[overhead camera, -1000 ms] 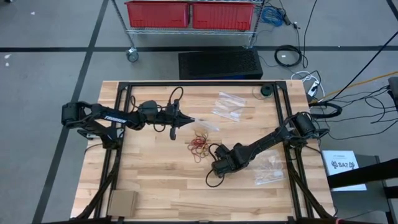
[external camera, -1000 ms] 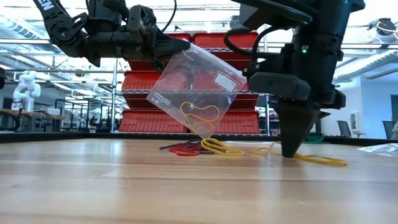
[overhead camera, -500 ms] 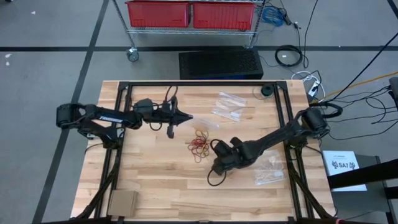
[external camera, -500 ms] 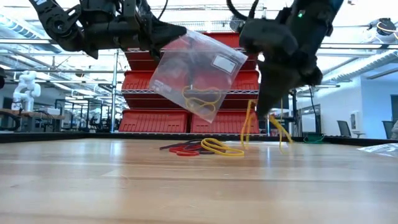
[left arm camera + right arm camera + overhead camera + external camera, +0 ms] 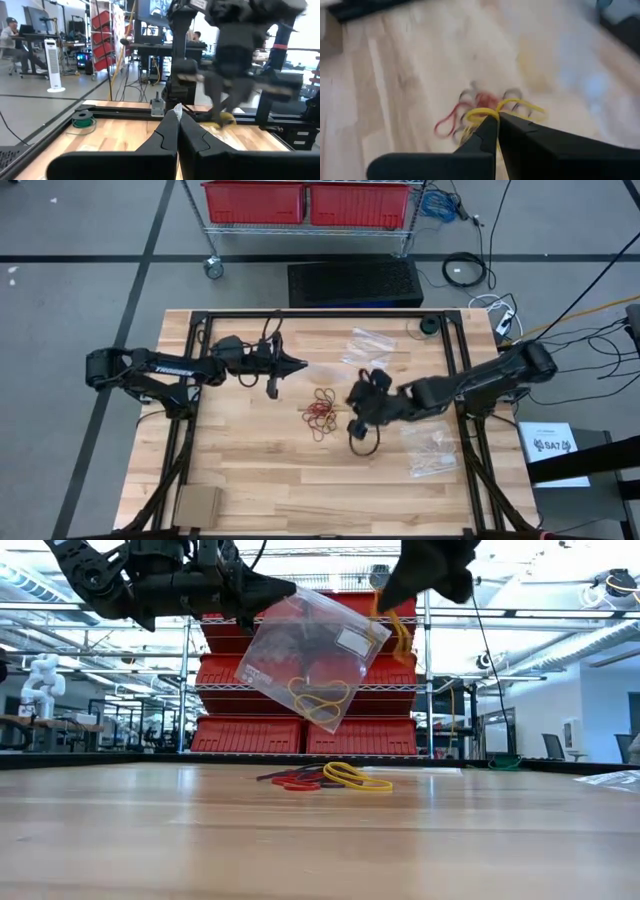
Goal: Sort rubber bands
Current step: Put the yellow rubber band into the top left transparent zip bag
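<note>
A clear plastic bag (image 5: pixel 315 655) with yellow rubber bands (image 5: pixel 320 700) inside hangs above the table, and my left gripper (image 5: pixel 285 588) is shut on it. In the high view this gripper (image 5: pixel 300 366) points toward the table's right. My right gripper (image 5: pixel 388 595) is high beside the bag's right side, shut on yellow rubber bands (image 5: pixel 398 630). In the high view it (image 5: pixel 355 398) is right of the pile. A pile of red, yellow and dark rubber bands (image 5: pixel 320 410) lies on the table's middle, below the bag (image 5: pixel 320 778). My left gripper pinches the bag's upper edge (image 5: pixel 292 595) between its two shut fingers, coming level from the table's left. The bag hangs tilted below the fingers, clear of the table. My right gripper pinches the yellow bands (image 5: pixel 489 113) between its fingertips (image 5: pixel 485 131), slanting down. Their loops (image 5: pixel 400 632) dangle below the fingers, clear of the table.
More clear bags (image 5: pixel 368 350) lie on the far part of the table, and another bag (image 5: pixel 432 450) lies near the right edge. A cardboard piece (image 5: pixel 196 505) sits at the near left corner. Bare wood (image 5: pixel 250 460) shows toward the near edge.
My right gripper has risen quickly from the table with the yellow bands, turning and tipping as it went toward the bag. The bands, which trailed on the table, now hang clear. My left gripper has raised the bag slightly.
</note>
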